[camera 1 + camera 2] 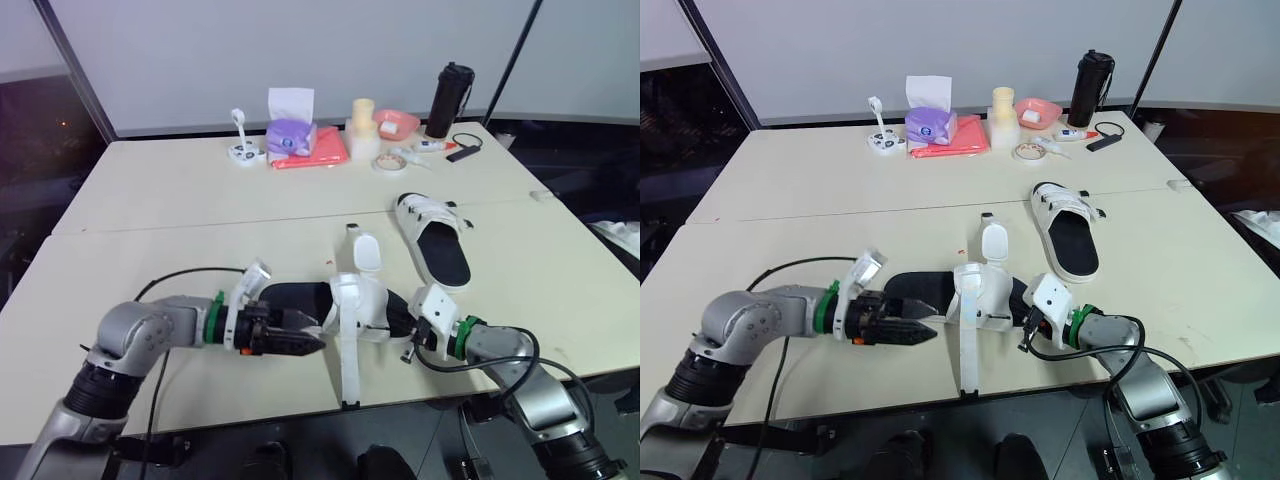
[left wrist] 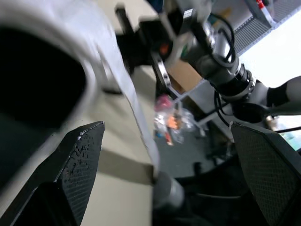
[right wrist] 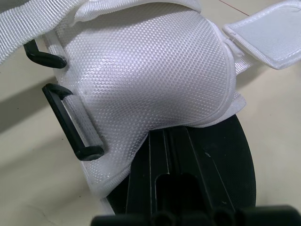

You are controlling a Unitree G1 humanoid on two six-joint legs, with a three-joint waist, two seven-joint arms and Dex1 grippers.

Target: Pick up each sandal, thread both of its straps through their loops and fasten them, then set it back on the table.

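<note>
1. The near sandal (image 1: pixel 358 300) lies flat at the front edge of the counter (image 1: pixel 150 200), between the two arms. Its black sole faces up and its white upper is open.
2. One loose strap (image 1: pixel 347 370) hangs down over the counter's front edge, and the other strap (image 1: pixel 365 255) points away from us. In the right wrist view, two black loops (image 3: pixel 70 125) on the side of the upper are empty.
3. The right end effector (image 1: pixel 415 340) is at the sandal's toe end. Its fingers (image 3: pixel 176 160) are pressed close together on the black sole, pinching it.
4. The left end effector (image 1: pixel 305 343) sits just beside the heel end, its fingers (image 2: pixel 75 165) spread wide and holding nothing. The hanging strap is just beyond their tips.
5. The far sandal (image 1: pixel 435 238) lies well apart, toward the back right.
6. A purple tissue box (image 1: pixel 292 135) and a black bottle (image 1: pixel 451 98) stand along the far edge.
</note>
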